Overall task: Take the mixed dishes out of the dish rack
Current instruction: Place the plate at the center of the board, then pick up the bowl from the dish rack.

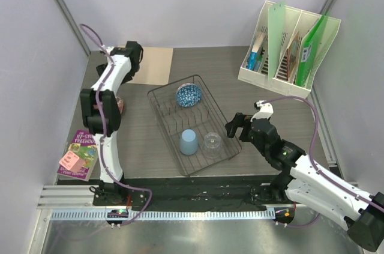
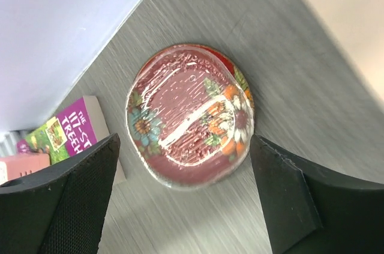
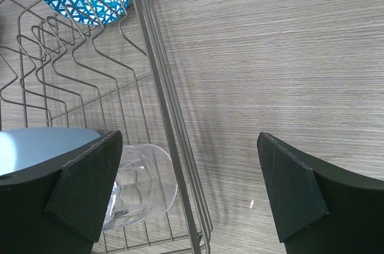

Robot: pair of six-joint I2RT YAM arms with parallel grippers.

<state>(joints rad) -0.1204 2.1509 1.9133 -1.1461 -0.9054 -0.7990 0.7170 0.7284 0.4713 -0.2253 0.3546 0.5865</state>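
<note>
The dark red plate point(image 2: 189, 123), with a flower pattern, lies flat on the table left of the dish rack point(image 1: 161, 110). My left gripper point(image 2: 183, 200) hangs open well above it, the plate beyond the fingertips and neither touching. In the top view only a sliver of the plate point(image 1: 123, 106) shows beside the left arm. In the rack, the blue-and-white bowl point(image 1: 188, 94) leans on the prongs, and the light blue cup point(image 1: 188, 142) and clear tumbler point(image 1: 212, 144) stand upside down. My right gripper point(image 1: 237, 127) is open at the rack's right rim point(image 3: 171, 146), holding nothing, with the tumbler point(image 3: 138, 185) by its left finger.
A purple book point(image 1: 80, 153) with a pink note lies at the near left, close to the plate. A tan mat point(image 1: 153, 65) sits at the back left. A white file holder point(image 1: 288, 47) with green folders stands at the back right. Walls close in on both sides.
</note>
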